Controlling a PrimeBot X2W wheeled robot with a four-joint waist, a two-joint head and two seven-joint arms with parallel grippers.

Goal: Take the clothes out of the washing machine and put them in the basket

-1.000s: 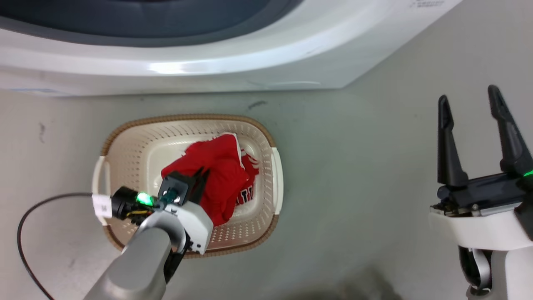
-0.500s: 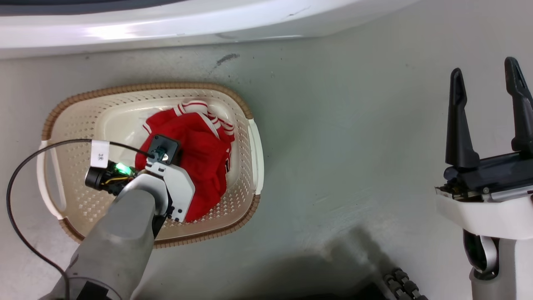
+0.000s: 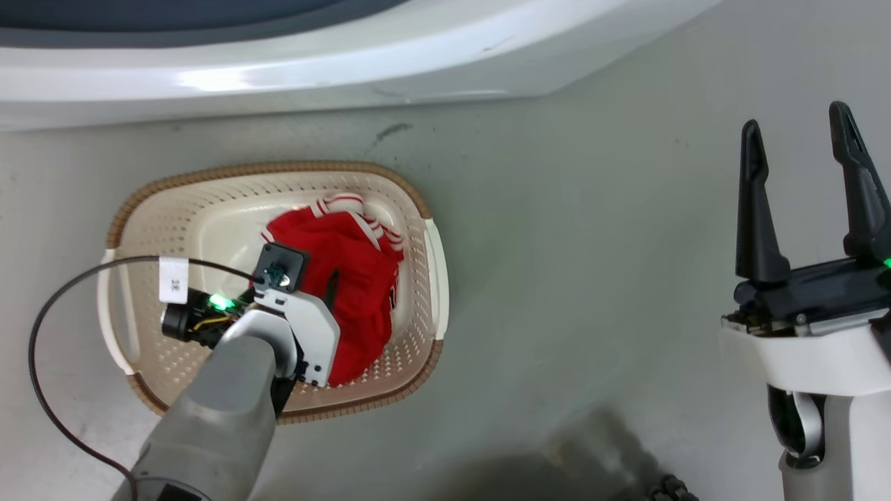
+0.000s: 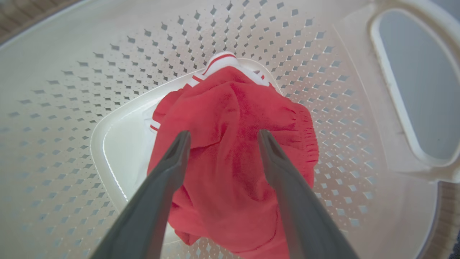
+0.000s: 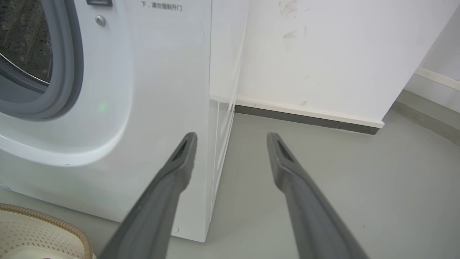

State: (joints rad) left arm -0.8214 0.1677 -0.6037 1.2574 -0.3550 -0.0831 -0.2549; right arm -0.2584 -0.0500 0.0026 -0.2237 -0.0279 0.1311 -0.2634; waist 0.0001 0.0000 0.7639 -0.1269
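The washing machine [image 3: 278,76] stood white and wide at the back, its front just beyond the basket [image 3: 278,169], which sat on the grey floor [image 3: 592,243]. The clothes [image 3: 355,271] lay as a red heap with white trim on the bottom of the basket, more to the robot's right side of it. Over them hung the left gripper [image 4: 224,133], its two fingers spread apart and pinching nothing; the fabric showed between them, but lower down. I judged the step to be the release. To do it well, the arm should rise straight up with fingers wide, so no fold catches on a tip. The right gripper [image 3: 795,118] hung well apart, also spread and empty. A thin black cable [image 3: 42,348] looped from the left wrist across the basket's rim and could snag there.
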